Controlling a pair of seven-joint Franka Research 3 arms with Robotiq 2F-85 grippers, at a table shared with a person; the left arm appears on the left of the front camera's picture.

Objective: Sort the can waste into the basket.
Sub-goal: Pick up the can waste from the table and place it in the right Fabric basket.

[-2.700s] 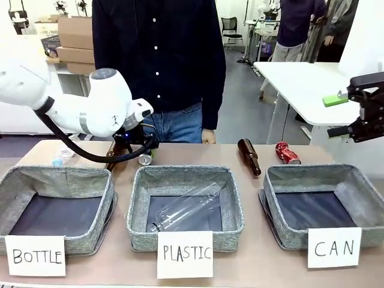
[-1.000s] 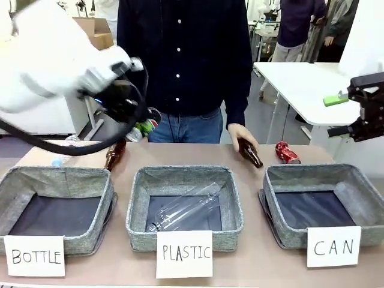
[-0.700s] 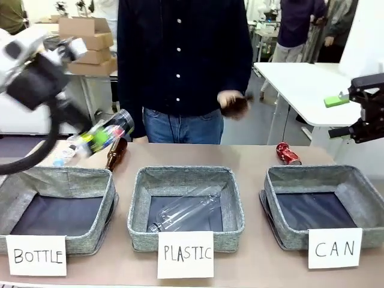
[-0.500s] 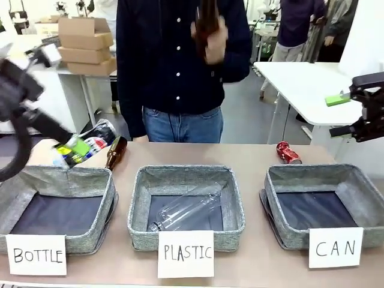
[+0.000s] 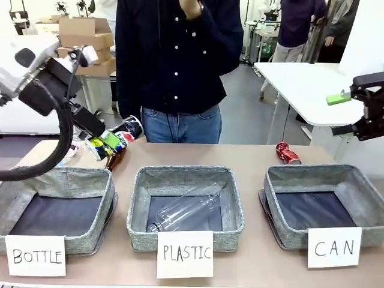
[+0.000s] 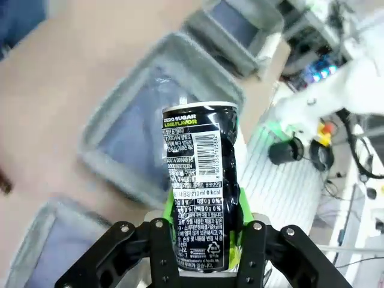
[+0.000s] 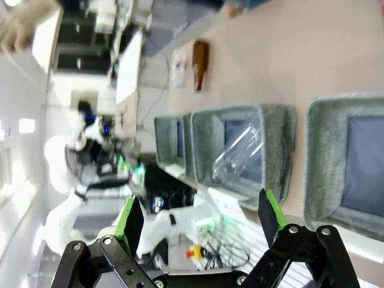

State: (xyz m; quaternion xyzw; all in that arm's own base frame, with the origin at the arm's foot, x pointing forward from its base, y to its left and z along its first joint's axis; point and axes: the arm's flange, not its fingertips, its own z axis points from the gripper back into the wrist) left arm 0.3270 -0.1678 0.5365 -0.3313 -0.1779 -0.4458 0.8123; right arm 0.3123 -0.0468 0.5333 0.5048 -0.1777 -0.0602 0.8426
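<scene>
Now that the left tool is up off the desk, the small black-and-silver dented metal drink can is in the air with it, instead of lying behind the middle basket like a couple of seconds back. The left wrist view makes the grip obvious: the green pads are clamped on the lower part of the can, and the rest sticks straight out past the fingers. So that pick looks done.

Catch is where it hangs, right above the brown glass bottle lying behind the grey fabric basket signed BOTTLE. The grey fabric basket signed CAN is at the opposite end of the row and has nothing in it yet, so I'd guess the can has to cross over the PLASTIC basket to get there.

Other change: the second brown bottle that lay next to the shiny red dented metal can is gone from the desk, and the person's hand is raised at the top of the front view. The red can itself hasn't budged. It sits just behind the CAN basket, now with nothing beside it.

The right tool hangs at the right edge, jaws wide apart and holding nothing.
</scene>
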